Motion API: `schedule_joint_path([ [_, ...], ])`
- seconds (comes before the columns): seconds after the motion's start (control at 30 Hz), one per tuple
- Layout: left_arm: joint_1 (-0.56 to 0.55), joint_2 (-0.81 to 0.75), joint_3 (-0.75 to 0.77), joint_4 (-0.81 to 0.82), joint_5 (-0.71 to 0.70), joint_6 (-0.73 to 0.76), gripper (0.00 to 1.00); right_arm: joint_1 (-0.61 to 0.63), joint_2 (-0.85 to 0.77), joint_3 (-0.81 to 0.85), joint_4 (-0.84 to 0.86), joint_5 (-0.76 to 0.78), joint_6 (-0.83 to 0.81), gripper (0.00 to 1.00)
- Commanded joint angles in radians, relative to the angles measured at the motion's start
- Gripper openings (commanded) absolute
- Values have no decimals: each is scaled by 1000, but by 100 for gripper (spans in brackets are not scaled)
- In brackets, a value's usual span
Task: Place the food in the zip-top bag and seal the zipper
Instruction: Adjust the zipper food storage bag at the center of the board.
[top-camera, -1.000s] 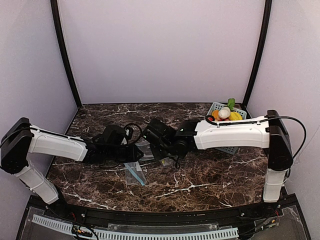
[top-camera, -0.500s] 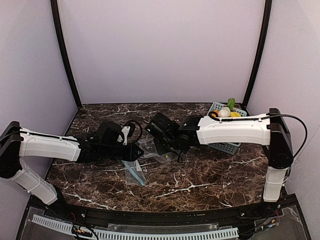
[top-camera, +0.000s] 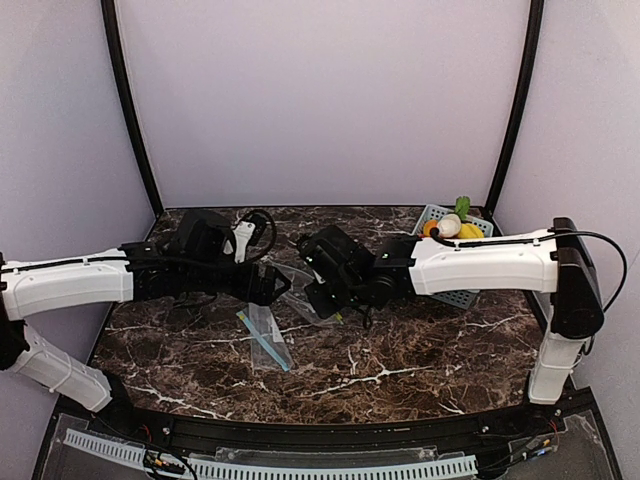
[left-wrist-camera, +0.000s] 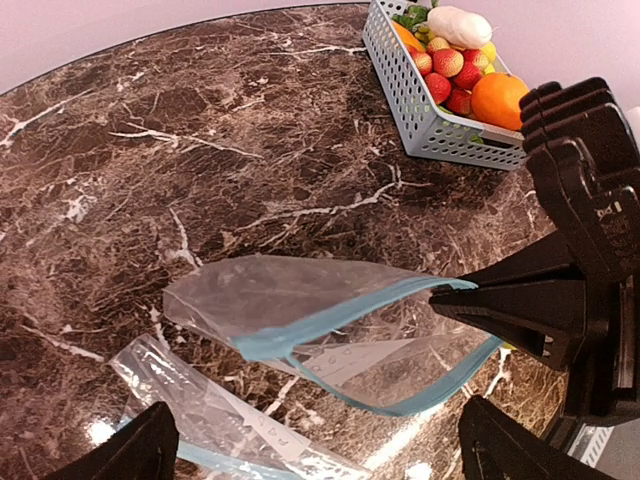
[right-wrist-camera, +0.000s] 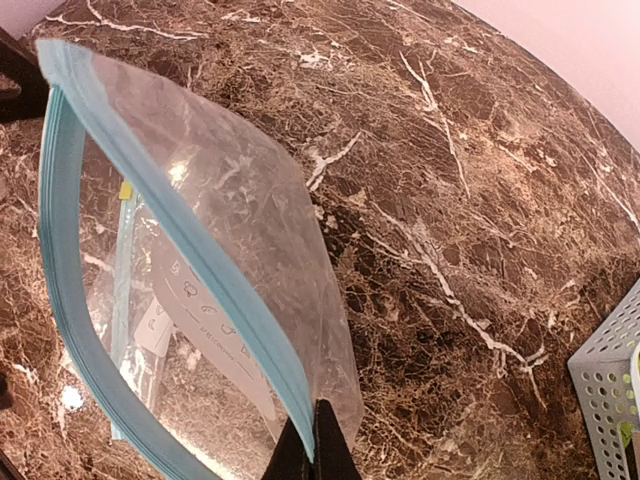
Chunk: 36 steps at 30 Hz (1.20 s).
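Over the table (top-camera: 400, 370), the right gripper (right-wrist-camera: 308, 445) pinches the zip-top bag (right-wrist-camera: 230, 230) open; the left gripper (left-wrist-camera: 322, 450), spread wide, should fetch food (left-wrist-camera: 450, 62) next.

Bright, even light; glare on the bag (right-wrist-camera: 230, 220).

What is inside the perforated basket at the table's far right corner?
In the basket, a white oblong vegetable lies on top, over strawberries, an orange ball, a green piece and a yellow piece. Anything beneath them is covered.
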Motion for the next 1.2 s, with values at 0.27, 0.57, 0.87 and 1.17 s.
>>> schedule_joint_path([
  [0.27,5,11,110,-237,-56,103,99,16,13,25,22,-19,-41,0],
  [0.57,27,18,141,-177,83,83,99,27,32,34,9,-8,-47,0],
  [0.87,91,66,165,-174,83,78,99,41,27,44,5,-5,-55,0],
  [1.17,96,122,217,-216,89,171,86,44,33,52,0,-10,-66,0],
])
